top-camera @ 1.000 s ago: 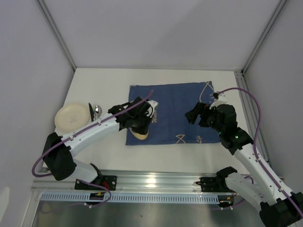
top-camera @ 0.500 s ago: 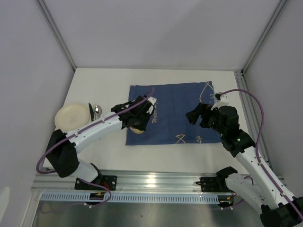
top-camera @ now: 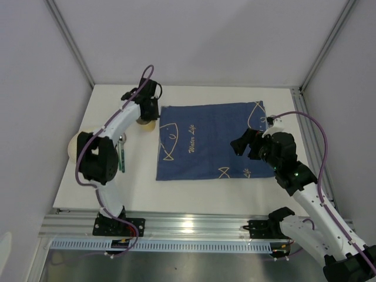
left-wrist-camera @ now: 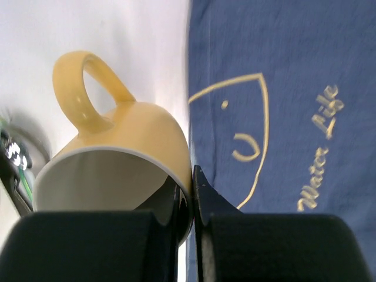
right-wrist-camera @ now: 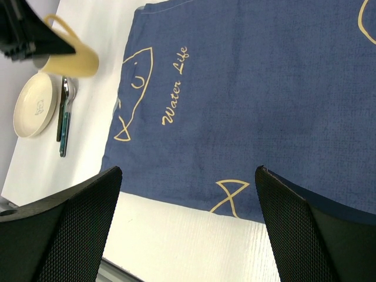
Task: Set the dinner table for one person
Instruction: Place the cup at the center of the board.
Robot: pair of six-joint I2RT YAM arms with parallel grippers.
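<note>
My left gripper [top-camera: 147, 110] is shut on the wall of a yellow mug [top-camera: 145, 121], one finger inside the rim and one outside. In the left wrist view the mug [left-wrist-camera: 141, 129] shows its handle pointing away from my gripper [left-wrist-camera: 191, 200]. It is over the white dinner table [top-camera: 194, 194], just off the far left corner of the dark blue cloth [top-camera: 211, 141]. Whether it rests on the table I cannot tell. My right gripper [top-camera: 244, 144] hovers open over the cloth's near right part [right-wrist-camera: 247, 88], with nothing between its jaws [right-wrist-camera: 188, 176].
A cream plate [top-camera: 75, 145] lies at the table's left edge, partly behind my left arm. Beside it lie a spoon and a green-handled piece of cutlery [top-camera: 121, 157]. The right wrist view also shows the plate [right-wrist-camera: 36, 104] and cutlery [right-wrist-camera: 63, 117].
My left arm has swung the mug from over the cloth's near left part to the far left, beyond the cloth's corner. The right arm has hardly moved.
</note>
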